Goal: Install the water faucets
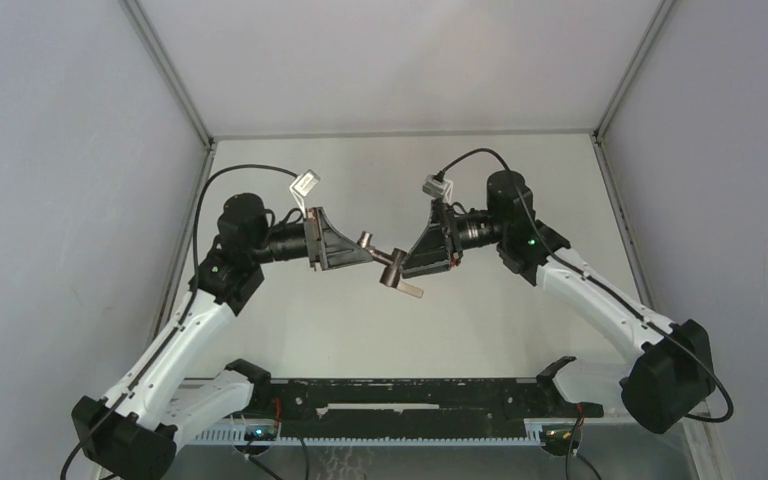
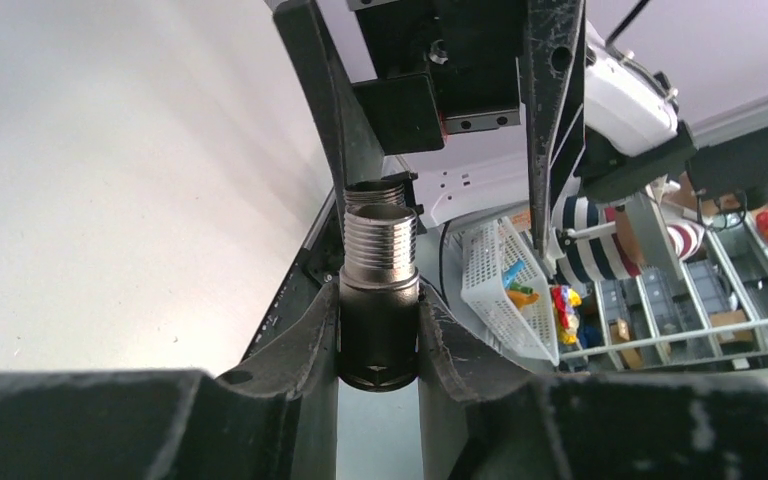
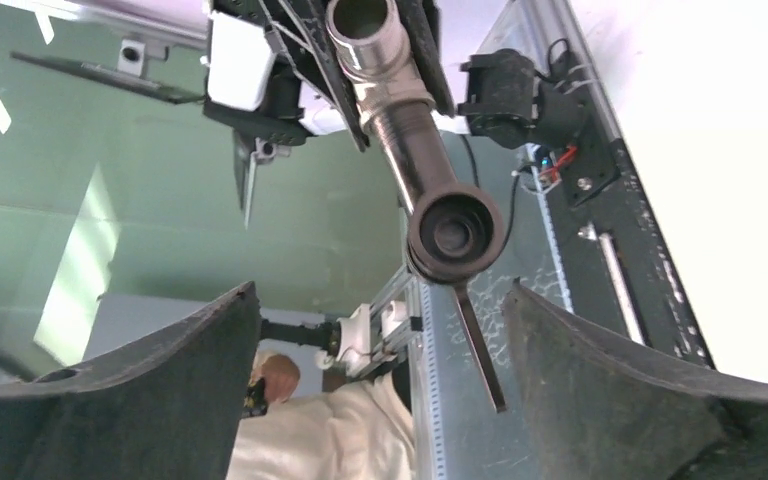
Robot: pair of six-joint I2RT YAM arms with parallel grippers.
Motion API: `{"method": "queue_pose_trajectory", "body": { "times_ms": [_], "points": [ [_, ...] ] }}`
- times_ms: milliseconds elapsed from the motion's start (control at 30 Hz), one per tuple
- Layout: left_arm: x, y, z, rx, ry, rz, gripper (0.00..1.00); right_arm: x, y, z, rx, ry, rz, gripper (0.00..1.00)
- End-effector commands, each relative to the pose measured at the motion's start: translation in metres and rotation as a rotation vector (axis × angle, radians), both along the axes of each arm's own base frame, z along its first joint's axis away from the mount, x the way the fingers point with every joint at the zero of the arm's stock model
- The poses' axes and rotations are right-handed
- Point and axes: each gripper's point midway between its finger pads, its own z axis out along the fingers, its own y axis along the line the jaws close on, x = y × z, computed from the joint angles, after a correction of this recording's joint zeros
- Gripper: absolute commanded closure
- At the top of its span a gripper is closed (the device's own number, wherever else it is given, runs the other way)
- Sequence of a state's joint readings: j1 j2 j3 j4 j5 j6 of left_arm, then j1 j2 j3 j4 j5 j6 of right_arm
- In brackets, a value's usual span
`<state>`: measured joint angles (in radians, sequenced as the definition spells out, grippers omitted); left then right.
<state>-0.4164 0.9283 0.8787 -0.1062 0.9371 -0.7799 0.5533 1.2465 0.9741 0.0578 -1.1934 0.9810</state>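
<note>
A dark grey-brown faucet (image 1: 390, 272) hangs in the air at mid-table, with a silvery threaded end (image 1: 365, 240) and a thin lever (image 1: 412, 291). My left gripper (image 1: 373, 256) is shut on its body. In the left wrist view, the gripper (image 2: 380, 335) clamps the dark body (image 2: 380, 330) below the threads (image 2: 380, 240). My right gripper (image 1: 407, 264) faces it, open and empty. In the right wrist view (image 3: 380, 300) the faucet's round head (image 3: 455, 235) is just ahead of the fingers. The lever (image 3: 480, 345) hangs between the fingers and touches neither.
A black rail (image 1: 410, 395) runs along the near table edge between the arm bases. Grey enclosure walls stand left, right and behind. Off the table are a white basket (image 2: 505, 290) and shelving, and a person in white (image 3: 310, 430) below the right gripper.
</note>
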Motion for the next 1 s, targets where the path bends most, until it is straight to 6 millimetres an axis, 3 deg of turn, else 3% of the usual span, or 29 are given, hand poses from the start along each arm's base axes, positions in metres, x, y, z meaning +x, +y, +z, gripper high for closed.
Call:
{"method": "queue_pose_trajectory", "body": {
  "times_ms": [0,233,367,500,600,700,833,967],
  "points": [
    [0.005,0.0,0.022,-0.064,-0.014,0.041,1.0,0.011,-0.015,-0.002,-0.054,-0.069,-0.109,0.01],
    [0.002,0.003,0.04,-0.089,0.016,0.063,1.0,0.03,-0.033,-0.017,-0.212,-0.221,-0.287,0.0],
    [0.004,0.002,0.041,-0.08,0.094,0.072,1.0,0.038,-0.049,-0.003,-0.318,-0.571,-0.458,0.0],
    [0.009,0.0,0.031,-0.059,0.154,0.082,1.0,0.033,-0.06,0.02,-0.331,-1.006,-0.553,0.0],
    [0.013,0.0,0.027,-0.055,0.18,0.088,1.0,0.025,-0.066,0.027,-0.324,-1.246,-0.569,0.0],
    [0.016,0.0,0.027,-0.056,0.19,0.107,1.0,0.011,-0.06,0.032,-0.325,-1.428,-0.51,0.0],
    [0.02,0.002,0.02,-0.036,0.211,0.125,1.0,-0.008,-0.035,0.019,-0.359,-1.686,-0.439,0.0],
    [0.021,0.001,0.014,-0.023,0.242,0.121,1.0,-0.003,-0.018,0.006,-0.505,-1.911,-0.514,0.0]
  ]
}}
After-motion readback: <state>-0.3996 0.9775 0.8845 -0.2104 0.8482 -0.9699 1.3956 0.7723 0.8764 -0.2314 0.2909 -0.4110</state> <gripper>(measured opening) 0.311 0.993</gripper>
